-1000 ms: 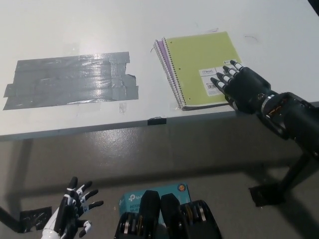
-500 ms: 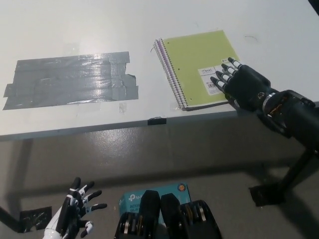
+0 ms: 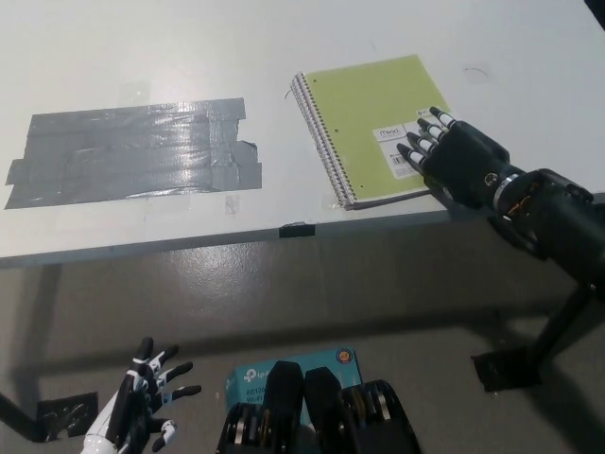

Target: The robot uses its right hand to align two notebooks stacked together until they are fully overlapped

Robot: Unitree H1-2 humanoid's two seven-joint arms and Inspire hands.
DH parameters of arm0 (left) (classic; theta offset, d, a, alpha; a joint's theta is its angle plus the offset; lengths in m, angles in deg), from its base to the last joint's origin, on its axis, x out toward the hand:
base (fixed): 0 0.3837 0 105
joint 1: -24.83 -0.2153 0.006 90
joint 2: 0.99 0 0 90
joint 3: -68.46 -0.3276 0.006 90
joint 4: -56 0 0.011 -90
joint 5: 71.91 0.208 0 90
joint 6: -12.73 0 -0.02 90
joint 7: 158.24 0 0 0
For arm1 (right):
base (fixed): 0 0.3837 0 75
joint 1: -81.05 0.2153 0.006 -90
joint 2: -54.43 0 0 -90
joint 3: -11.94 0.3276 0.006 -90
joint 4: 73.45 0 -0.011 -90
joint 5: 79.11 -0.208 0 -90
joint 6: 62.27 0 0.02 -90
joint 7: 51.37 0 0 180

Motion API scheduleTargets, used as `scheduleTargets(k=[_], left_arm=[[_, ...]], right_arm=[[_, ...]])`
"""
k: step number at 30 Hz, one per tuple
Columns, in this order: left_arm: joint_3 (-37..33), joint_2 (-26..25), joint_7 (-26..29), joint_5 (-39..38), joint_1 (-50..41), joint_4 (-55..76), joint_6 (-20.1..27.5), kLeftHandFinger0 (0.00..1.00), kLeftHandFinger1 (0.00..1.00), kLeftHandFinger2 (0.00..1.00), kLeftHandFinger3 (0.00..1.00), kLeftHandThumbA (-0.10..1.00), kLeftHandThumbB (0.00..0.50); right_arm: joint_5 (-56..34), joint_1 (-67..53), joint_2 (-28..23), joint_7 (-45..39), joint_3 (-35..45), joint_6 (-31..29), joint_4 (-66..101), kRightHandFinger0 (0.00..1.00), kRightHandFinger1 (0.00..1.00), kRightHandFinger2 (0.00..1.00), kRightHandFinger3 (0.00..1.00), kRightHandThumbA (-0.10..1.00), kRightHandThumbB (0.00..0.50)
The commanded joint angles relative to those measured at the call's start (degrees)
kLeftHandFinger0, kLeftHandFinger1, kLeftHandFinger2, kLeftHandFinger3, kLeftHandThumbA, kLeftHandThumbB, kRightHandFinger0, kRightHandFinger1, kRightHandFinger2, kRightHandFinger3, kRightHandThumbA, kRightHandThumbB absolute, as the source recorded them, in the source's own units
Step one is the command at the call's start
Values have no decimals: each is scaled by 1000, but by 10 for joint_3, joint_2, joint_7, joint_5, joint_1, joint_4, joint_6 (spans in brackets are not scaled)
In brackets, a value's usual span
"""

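White and lightly scuffed, the desk [image 3: 189, 57] is filling the far part of the head view, with its near edge running across the middle and grey floor [image 3: 397, 293] showing below it. On the left half of the desk a wide patch of grey tape [image 3: 132, 151] is lying flat. Right of it the notebooks [image 3: 373, 128] are lying near the desk's near edge, the green cover on top, the spiral binding along the left side and a white label at the near right corner. The lower book is showing only as a thin sliver along the binding edge, so the two are looking almost fully overlapped.

The black right robot hand [image 3: 454, 161] is reaching in from the right, its fingers [image 3: 421, 142] stretched out, apart and resting on the label corner of the green cover; it is gripping nothing.

The white left robot hand [image 3: 137, 402] is hanging low at the near left, over the floor, fingers spread and empty. A teal box [image 3: 246, 378] is lying on the floor just to its right.
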Motion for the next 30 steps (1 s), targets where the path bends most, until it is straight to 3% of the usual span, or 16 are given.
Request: scheduleTargets(k=[1,5,14,19,24,30], left_arm=[[-2,-5,-14,7,1,21,7,741,779,927,1000,1000,500],[-1,-6,-18,3,2,19,5,808,821,951,1000,1000,500],[-1,-1,-17,1,-1,20,6,872,837,948,1000,1000,500],[-2,-1,-17,3,-1,19,8,812,816,930,1000,1000,500],[-2,-2,-16,4,-1,21,7,842,826,936,1000,1000,500],[1,-1,-14,1,-4,24,5,780,797,930,1000,1000,500]], right_arm=[[-8,-5,10,-33,12,-5,3,1000,1000,1000,1000,1000,395],[-12,-12,21,-56,26,16,10,1000,1000,1000,1000,1000,416],[0,-14,38,-64,39,27,9,1000,1000,1000,1000,1000,400],[-13,-14,42,-84,51,23,15,1000,1000,1000,1000,1000,400],[-2,-12,39,-105,46,29,13,1000,1000,1000,1000,1000,410],[2,-1,14,-118,51,34,28,1000,1000,1000,1000,1000,386]])
